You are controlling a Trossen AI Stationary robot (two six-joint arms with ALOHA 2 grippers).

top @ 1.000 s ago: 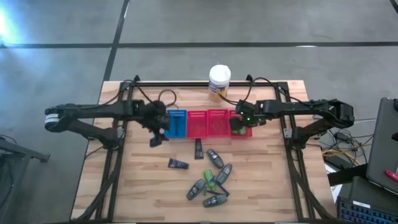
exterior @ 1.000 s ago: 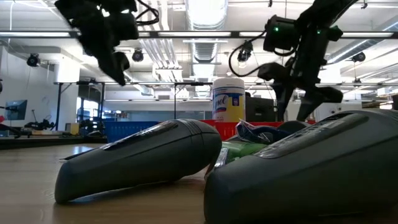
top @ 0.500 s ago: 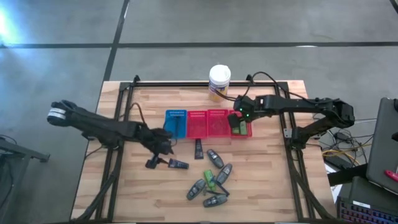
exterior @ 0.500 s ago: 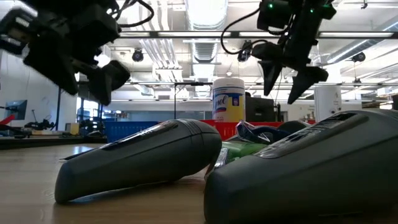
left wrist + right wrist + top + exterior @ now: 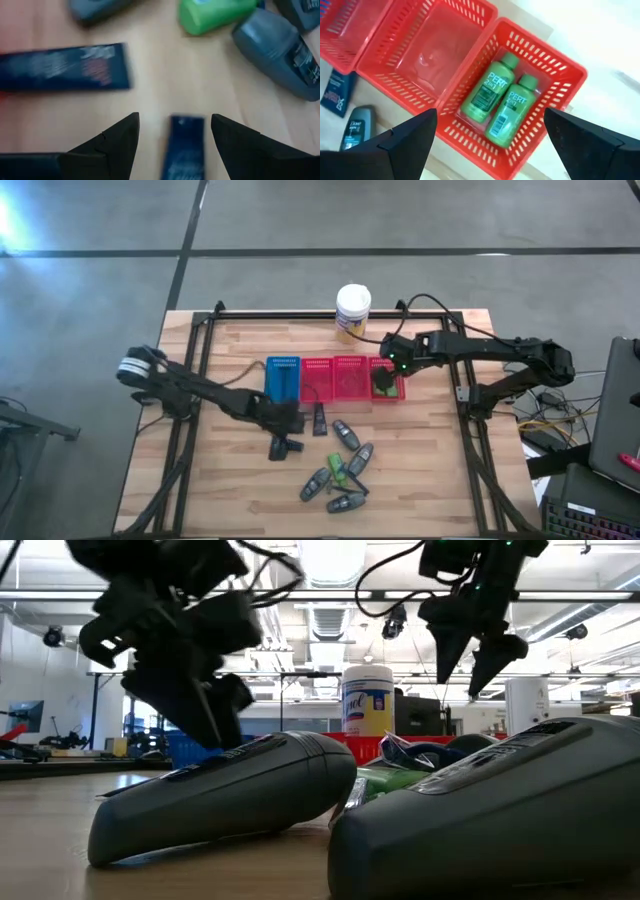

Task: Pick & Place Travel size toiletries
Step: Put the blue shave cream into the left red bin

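Your left gripper [image 5: 171, 131] is part open just above the table [image 5: 440, 490], its fingers either side of a dark blue tube [image 5: 183, 150]; a second blue tube [image 5: 62, 67] lies upper left in that wrist view. Your right gripper [image 5: 487, 131] hangs open and empty over the rightmost red basket [image 5: 570, 70], where two green bottles [image 5: 501, 102] lie touching. Grey tubes [image 5: 348, 436] cluster lower centre in the high view.

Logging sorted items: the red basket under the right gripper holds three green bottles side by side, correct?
Not three. The right wrist view shows two green bottles lying side by side in the red basket below the open right gripper. The rest stands.
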